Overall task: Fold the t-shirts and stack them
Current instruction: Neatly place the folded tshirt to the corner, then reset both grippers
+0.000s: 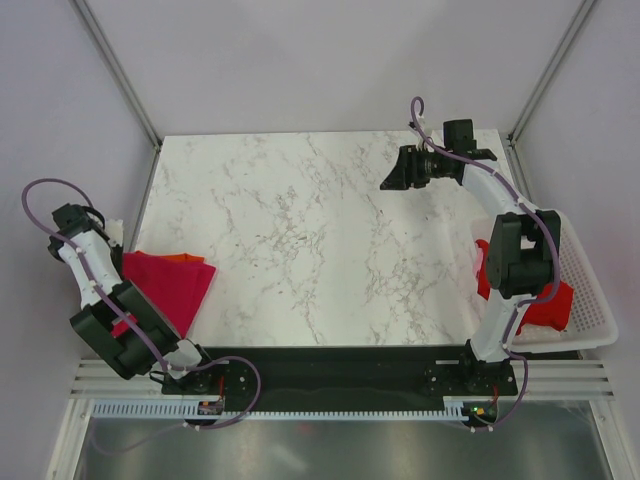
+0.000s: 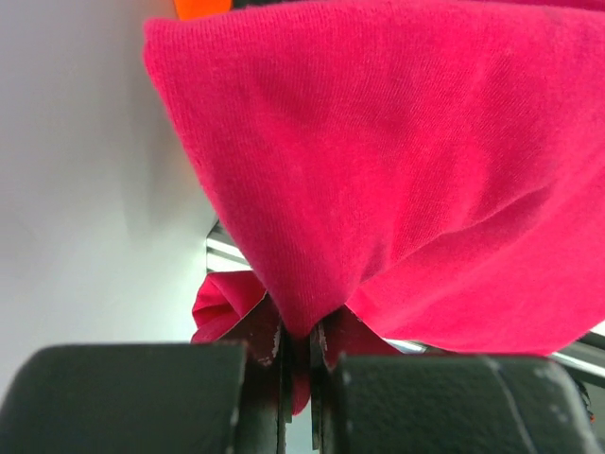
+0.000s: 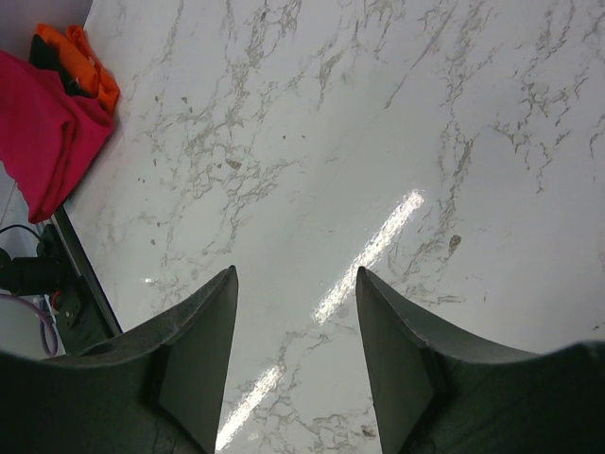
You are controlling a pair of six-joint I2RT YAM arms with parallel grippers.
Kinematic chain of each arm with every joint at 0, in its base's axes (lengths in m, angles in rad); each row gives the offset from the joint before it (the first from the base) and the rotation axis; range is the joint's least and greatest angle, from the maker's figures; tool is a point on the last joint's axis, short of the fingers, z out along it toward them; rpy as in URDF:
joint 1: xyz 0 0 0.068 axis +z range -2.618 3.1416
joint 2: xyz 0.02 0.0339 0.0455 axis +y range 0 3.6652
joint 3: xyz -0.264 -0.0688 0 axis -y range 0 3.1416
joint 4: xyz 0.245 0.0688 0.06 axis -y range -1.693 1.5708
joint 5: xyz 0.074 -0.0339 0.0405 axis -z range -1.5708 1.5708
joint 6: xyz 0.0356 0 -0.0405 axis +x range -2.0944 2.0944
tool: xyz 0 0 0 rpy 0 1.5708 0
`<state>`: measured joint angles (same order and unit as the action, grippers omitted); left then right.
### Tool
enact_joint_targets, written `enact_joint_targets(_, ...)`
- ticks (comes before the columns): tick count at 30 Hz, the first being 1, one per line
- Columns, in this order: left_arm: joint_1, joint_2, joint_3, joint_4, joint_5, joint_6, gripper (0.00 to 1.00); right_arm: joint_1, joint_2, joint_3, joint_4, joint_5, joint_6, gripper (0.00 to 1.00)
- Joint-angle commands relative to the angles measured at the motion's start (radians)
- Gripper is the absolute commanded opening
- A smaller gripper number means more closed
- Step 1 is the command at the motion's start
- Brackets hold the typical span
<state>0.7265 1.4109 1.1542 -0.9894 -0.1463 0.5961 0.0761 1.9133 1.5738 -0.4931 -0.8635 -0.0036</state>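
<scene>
Overall, the scene is a white worktop (image 1: 300, 220) with grey marble veining, glossy enough to carry a bright streak of light in the right wrist view. Pale plain walls close it in on 3 sides, with metal frame posts running up the 2 far corners. A black base rail (image 1: 330, 365) along the near edge carries the 2 arms.

The crimson-pink t-shirt (image 1: 170, 285) lies bunched at the near-left corner of the worktop, just beside the left arm. From above, its widest edge runs left to right on the far side, and the cloth tapers to a point toward the near edge. Its long axis is hard to tell, since it is about as wide as it is deep. An orange t-shirt (image 1: 180, 258) peeks out at its far edge, touching it.

The left pincer (image 2: 298, 331) is clamped on a fold of the crimson-pink cloth, its fingers nearly together, with fabric hanging from them.

The right pincer (image 1: 392, 170) reaches over the far-right part of the worktop, pointing left, its fingers spread wide and holding nothing above bare marble.

A white lattice basket (image 1: 590, 300) sits at the right edge and holds a red t-shirt (image 1: 545, 305), crumpled and partly hidden by the right arm.
</scene>
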Motion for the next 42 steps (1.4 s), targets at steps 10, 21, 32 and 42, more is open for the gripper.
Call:
enact_joint_targets(10,0.034,-0.033,-0.024,0.087,-0.116,-0.059,0.06,0.007,0.018,0.043,0.030,-0.025,0.002,0.61)
enact_joint_targets(21,0.019,-0.133,0.034,0.041,-0.083,-0.088,0.49,0.008,-0.014,0.040,0.028,0.010,-0.019,0.62)
enact_joint_targets(32,-0.336,-0.172,0.323,0.034,0.247,-0.281,0.97,0.011,-0.181,-0.040,0.166,0.248,-0.027,0.98)
enact_joint_targets(42,-0.539,0.134,0.528,0.047,0.505,-0.383,1.00,0.168,-0.212,-0.075,0.240,0.890,0.051,0.98)
